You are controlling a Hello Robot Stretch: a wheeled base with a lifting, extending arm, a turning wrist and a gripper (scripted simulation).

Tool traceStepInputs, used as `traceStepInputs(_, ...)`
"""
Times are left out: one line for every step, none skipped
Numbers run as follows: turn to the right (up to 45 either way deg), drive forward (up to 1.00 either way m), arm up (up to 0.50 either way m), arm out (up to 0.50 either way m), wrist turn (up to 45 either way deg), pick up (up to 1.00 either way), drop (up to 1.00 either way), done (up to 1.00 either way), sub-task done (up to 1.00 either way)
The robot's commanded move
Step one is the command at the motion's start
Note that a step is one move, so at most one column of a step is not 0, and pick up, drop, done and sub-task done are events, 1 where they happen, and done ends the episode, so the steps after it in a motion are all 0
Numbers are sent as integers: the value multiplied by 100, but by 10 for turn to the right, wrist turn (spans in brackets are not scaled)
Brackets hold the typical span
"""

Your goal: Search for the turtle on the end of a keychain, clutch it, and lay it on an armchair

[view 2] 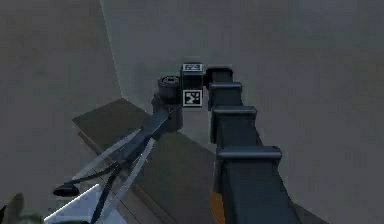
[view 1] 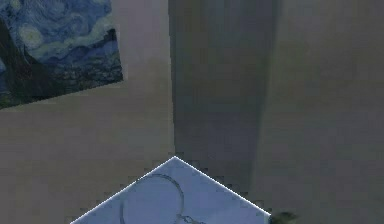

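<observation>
Worry is the claw (view 2: 85,190) scraping the brown ledge (view 2: 190,160) beneath it and flicking the thin keyring loops (view 1: 150,195) off the pale top (view 2: 88,208) by its tips, turtle end too small to tell, and I can't tell the claw's spread or whether it's got anything, wall corner (view 1: 175,100) just beyond.

Painting (view 1: 55,50) swirled blue and yellow, surface (view 1: 215,195) pale blue.

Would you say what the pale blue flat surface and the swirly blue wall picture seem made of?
Pale blue flat surface: perhaps glass or glossy laminate, from its smooth even sheen. Swirly blue wall picture: likely matte canvas or print; frameless, brushlike swirls.
</observation>
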Motion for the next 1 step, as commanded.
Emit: traceStepInputs(0, 0, 0, -20, 0, 0, 0, 0, 0)
